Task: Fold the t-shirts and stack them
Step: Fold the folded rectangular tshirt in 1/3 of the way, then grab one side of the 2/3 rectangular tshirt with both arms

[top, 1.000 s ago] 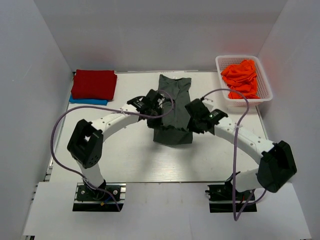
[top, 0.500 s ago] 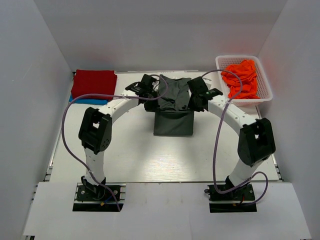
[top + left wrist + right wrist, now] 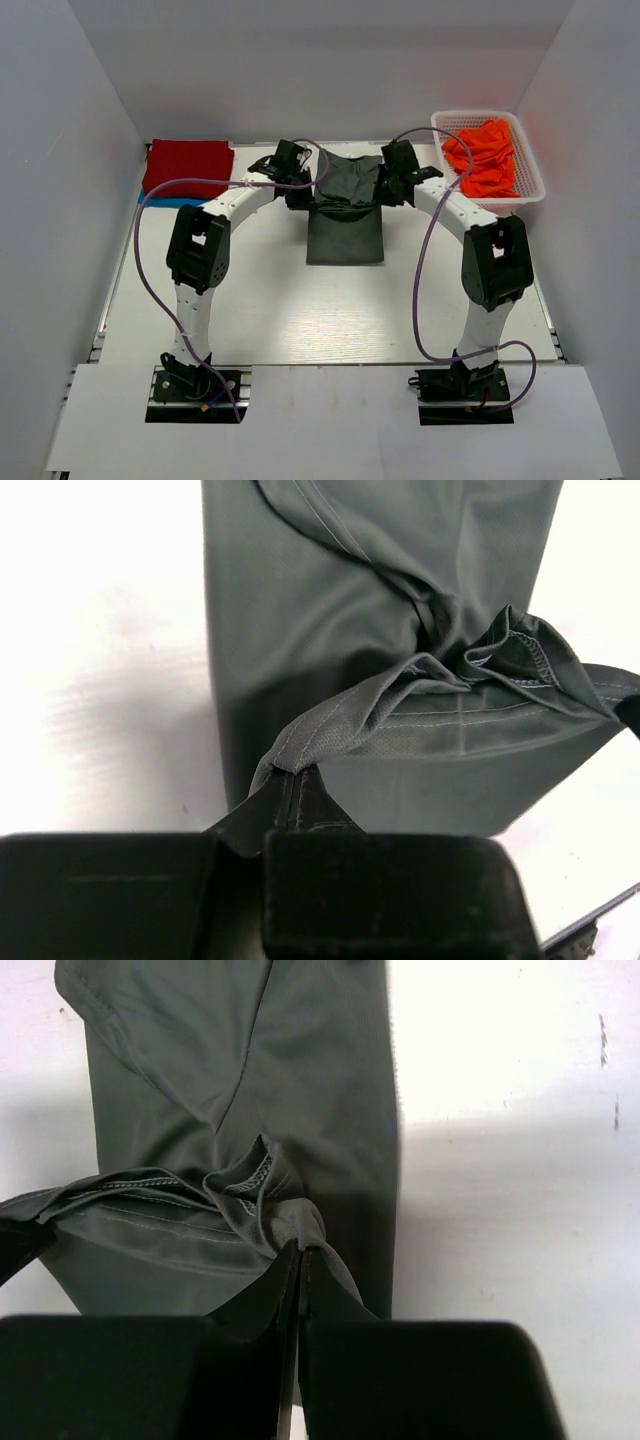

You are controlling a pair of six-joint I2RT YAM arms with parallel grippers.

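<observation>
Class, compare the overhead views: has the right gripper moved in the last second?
Yes. The right gripper, shut on the grey t-shirt, has moved up the image, from below the white basket to level with it.

From above, the blue t-shirt [image 3: 176, 203] is almost wholly covered by the red t-shirt [image 3: 188, 168] (only a thin strip shows along its near edge). The orange t-shirts [image 3: 485, 160] lie too crumpled in the basket [image 3: 500, 204] to count. The far corners of the charcoal-grey t-shirt [image 3: 345, 228] show beyond the left gripper [image 3: 300, 190] and right gripper [image 3: 390, 188]. Both wrist views cut that shirt off at the top edge, and its pinched hem is lost to sight between the closed fingertips.
</observation>
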